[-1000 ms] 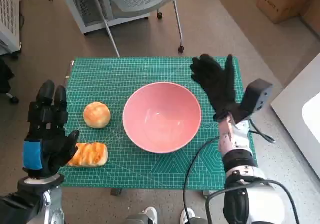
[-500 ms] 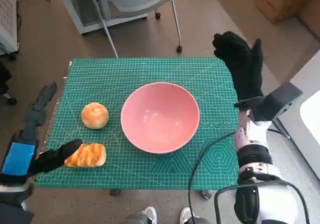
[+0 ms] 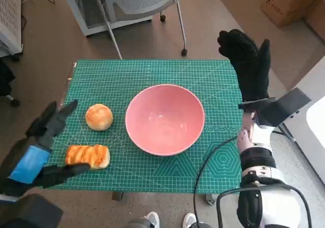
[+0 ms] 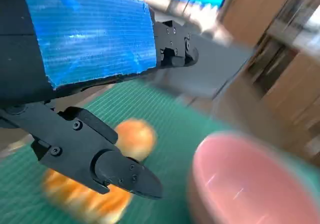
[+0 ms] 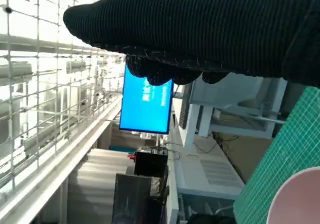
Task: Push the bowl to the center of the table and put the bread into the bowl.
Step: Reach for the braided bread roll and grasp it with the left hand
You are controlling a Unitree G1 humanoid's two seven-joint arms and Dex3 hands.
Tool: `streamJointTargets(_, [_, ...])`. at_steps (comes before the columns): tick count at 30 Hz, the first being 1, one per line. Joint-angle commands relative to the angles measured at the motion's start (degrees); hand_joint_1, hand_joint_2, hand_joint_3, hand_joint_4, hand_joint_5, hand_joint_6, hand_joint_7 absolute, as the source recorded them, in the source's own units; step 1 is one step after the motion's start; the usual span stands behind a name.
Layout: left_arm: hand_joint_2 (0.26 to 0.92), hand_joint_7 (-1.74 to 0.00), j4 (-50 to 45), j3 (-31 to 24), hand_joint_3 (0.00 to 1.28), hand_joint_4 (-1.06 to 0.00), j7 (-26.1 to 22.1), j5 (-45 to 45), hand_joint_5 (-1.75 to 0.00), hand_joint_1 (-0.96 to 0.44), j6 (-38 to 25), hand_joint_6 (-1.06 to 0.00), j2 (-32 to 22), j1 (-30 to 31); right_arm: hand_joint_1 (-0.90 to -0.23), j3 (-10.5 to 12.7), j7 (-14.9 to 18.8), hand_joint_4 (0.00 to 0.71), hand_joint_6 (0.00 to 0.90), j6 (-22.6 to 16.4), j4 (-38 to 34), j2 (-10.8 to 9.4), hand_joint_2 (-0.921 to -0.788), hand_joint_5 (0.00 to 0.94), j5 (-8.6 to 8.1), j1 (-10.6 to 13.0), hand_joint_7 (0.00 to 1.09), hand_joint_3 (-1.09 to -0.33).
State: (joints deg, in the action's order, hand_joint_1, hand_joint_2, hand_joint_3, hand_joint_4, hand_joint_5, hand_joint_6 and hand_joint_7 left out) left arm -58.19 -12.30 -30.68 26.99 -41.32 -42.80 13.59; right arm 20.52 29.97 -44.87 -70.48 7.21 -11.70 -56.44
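Head view, looking steeply down: a pink bowl [image 3: 165,119] sits empty near the middle of a green cutting mat [image 3: 152,75] that covers the small table. All places here are given from the bowl. To its left, a short gap away, lies a round bread roll [image 3: 99,117]. Further left and nearer the robot lies a long glazed bread [image 3: 88,156], flat on the mat. The left hand [image 3: 38,149], black with blue tape on its back, hovers at the mat's left edge with fingers spread apart and nothing in them; one lower finger reaches close under the long bread, and contact cannot be told. The right hand [image 3: 246,68], in a black knitted glove, is raised to the bowl's right and beyond it, past the mat's far right corner, fingers extended and apart, holding nothing. Beyond the mat stands a chair [image 3: 139,4] on the floor, and a cardboard box [image 3: 289,2] sits far to the right.

Left wrist view, blurred: the taped back of the left hand [image 4: 95,89] fills much of the picture, its fingers apart and empty. Below them show the round roll [image 4: 135,136], the long bread [image 4: 85,199] and the bowl's pink rim [image 4: 250,179].

Right wrist view: the gloved right hand [image 5: 200,32] forms a dark band; a sliver of mat [image 5: 280,164] and the bowl's edge [image 5: 295,199] show in one corner. A lit blue screen [image 5: 147,107] stands in the background.
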Motion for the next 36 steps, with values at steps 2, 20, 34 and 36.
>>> streamJointTargets(2, [0.643,-0.03,-0.95,7.44,0.0,-0.09,-2.97,8.06,-0.01,-0.08,-4.31,-0.29,-4.49,-2.77,-0.653,0.18,1.13,0.101,0.274,1.49,-0.67,-0.77,-0.921,0.015,-1.25,-0.18,0.02,-0.776])
streamJointTargets(20, [0.633,-0.02,11.75,10.09,0.0,-0.18,0.19,11.86,-0.01,-0.3,13.48,-0.37,-3.41,-1.84,-0.676,0.46,2.53,0.107,0.297,3.56,-0.79,-0.87,-0.921,0.007,-2.98,-0.88,0.02,-0.751])
streamJointTargets(34, [0.641,0.0,17.01,9.45,0.0,-0.18,-0.03,13.31,0.0,-0.31,17.71,-0.37,-1.84,-1.1,-0.677,0.23,3.14,0.115,0.303,3.41,-0.42,-0.67,-0.921,0.007,-3.17,-0.6,0.02,-0.742])
streamJointTargets(36, [0.641,0.0,17.48,9.47,0.0,-0.18,-0.2,13.57,0.0,-0.29,17.72,-0.37,-1.41,-1.06,-0.678,0.31,3.23,0.119,0.304,3.48,-0.45,-0.53,-0.921,0.008,-3.26,-0.61,0.02,-0.742])
